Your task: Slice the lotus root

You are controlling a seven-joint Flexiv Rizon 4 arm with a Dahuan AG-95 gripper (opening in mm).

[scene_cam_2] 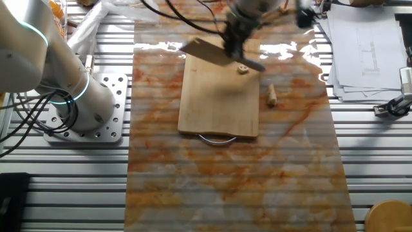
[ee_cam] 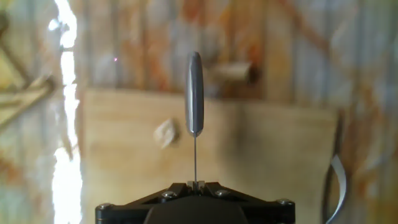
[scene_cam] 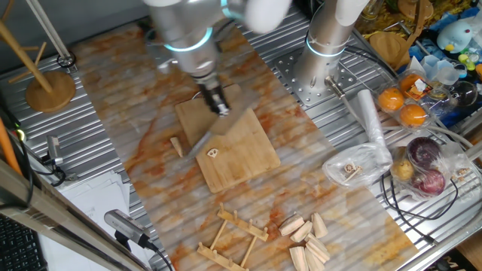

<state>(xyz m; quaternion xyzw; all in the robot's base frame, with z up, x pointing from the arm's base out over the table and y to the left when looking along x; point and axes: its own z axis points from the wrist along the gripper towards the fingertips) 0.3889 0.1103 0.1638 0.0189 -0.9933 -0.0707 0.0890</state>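
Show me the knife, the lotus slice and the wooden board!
knife [ee_cam: 194, 93]: hand view, handle edge.
lotus slice [scene_cam: 213, 153]: one fixed view, its middle.
wooden board [scene_cam_2: 215, 103]: the other fixed view, bare middle.

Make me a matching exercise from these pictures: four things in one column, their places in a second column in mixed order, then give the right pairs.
Things:
1. lotus root slice
2. lotus root stub
3. knife
4. wooden wedge blocks

Places:
A. on the marbled mat, just off the board's edge
B. held in the hand, blade above the cutting board
C. lying on the cutting board
D. heaped at the mat's corner, far from the board

Pairs: 1-C, 2-A, 3-B, 4-D
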